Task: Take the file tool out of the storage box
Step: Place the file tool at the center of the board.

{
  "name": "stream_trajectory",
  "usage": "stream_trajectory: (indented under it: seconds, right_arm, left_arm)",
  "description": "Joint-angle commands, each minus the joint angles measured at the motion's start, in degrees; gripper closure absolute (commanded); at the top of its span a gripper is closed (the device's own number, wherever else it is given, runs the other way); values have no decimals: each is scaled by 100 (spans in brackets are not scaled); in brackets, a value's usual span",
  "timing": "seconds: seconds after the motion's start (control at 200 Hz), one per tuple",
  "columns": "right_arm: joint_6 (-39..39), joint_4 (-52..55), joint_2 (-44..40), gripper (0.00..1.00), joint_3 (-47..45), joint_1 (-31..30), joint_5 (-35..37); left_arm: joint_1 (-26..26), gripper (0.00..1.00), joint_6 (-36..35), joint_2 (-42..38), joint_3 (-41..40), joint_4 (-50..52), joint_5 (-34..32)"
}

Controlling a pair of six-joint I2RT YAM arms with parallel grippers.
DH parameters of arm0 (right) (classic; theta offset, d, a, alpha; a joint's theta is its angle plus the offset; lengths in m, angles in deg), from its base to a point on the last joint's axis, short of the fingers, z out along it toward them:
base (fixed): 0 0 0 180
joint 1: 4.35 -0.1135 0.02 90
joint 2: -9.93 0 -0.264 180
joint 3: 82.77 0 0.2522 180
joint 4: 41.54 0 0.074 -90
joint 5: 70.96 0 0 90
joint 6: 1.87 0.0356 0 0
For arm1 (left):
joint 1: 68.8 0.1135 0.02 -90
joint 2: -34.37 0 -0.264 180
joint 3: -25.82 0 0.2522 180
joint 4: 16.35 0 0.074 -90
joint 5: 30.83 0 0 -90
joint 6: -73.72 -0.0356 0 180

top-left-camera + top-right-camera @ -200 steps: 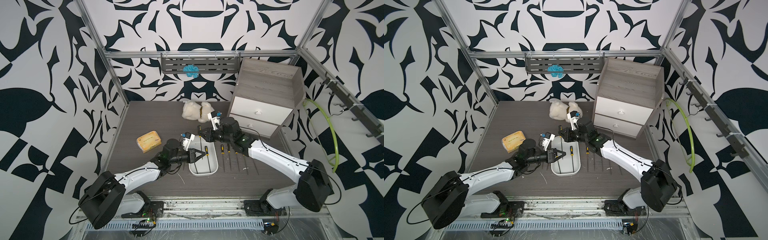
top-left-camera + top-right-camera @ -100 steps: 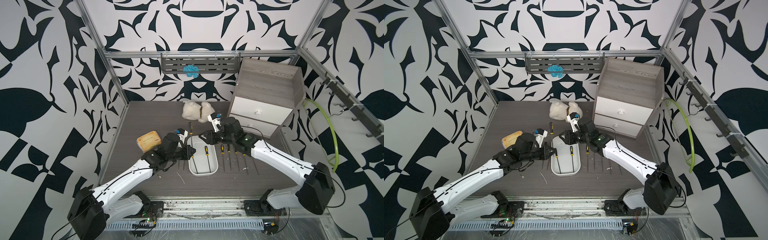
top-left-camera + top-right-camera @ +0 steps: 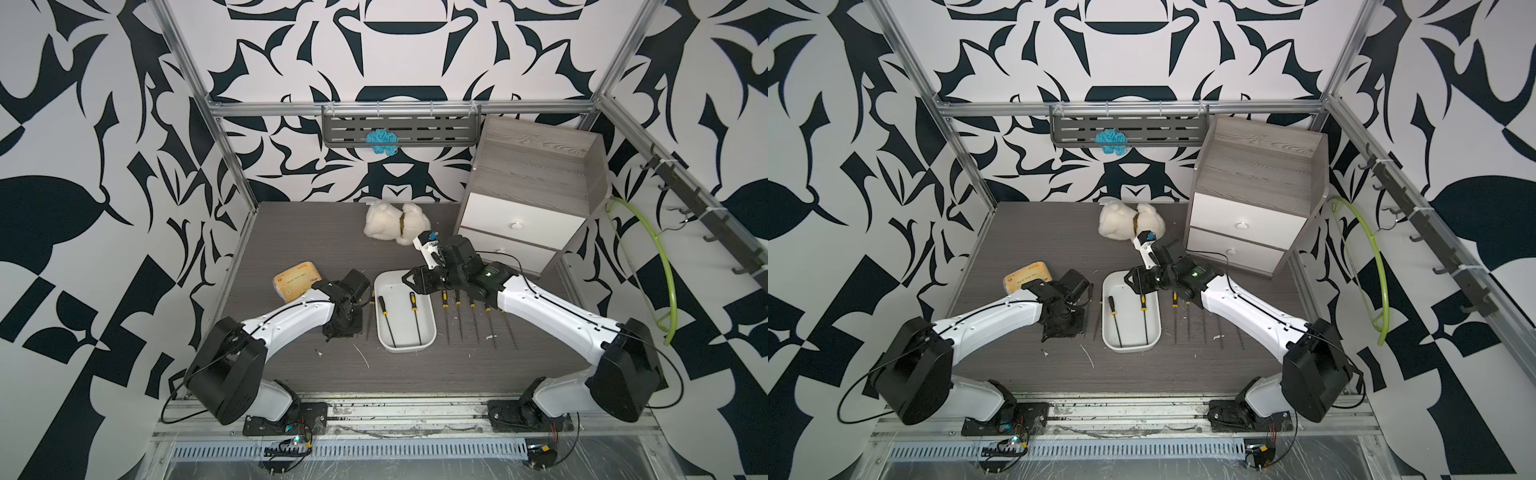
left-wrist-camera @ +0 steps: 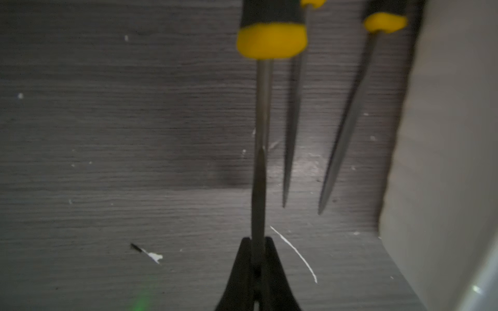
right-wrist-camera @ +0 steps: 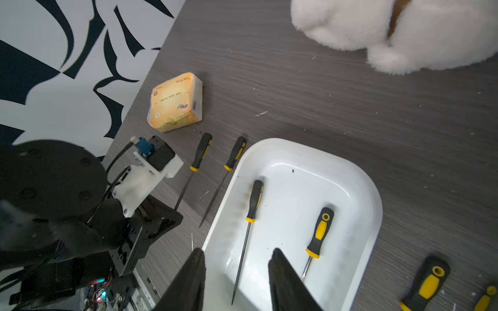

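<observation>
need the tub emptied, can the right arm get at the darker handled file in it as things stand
Probably yes: the right gripper hangs open above the storage box, fingers framing that file's blade in its wrist view; nothing lies over it; the left gripper is outside the box.

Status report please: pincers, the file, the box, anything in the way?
Left pincer shut on one file, outside the storage box. Right pincer open above it. Two files lie inside. Nothing blocks.

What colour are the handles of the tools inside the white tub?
Black with yellow bands: the slim tool handles, clearest in the right wrist view.
</observation>
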Motion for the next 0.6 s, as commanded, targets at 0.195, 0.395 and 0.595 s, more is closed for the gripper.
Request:
stream_trajectory:
  seconds: [0.195, 0.395, 0.595]
  right_arm:
    - [-98, 1, 338, 57, 273, -6, -82]
    - [-68, -17, 404, 57, 272, -2, -91]
    - [50, 32, 761, 58, 369, -6, -223]
  left_arm:
    - [386, 100, -504, 808, 228, -38, 185]
    - [438, 100, -684, 976, 342, -138, 448]
    - [452, 94, -728, 1190, 339, -212, 571]
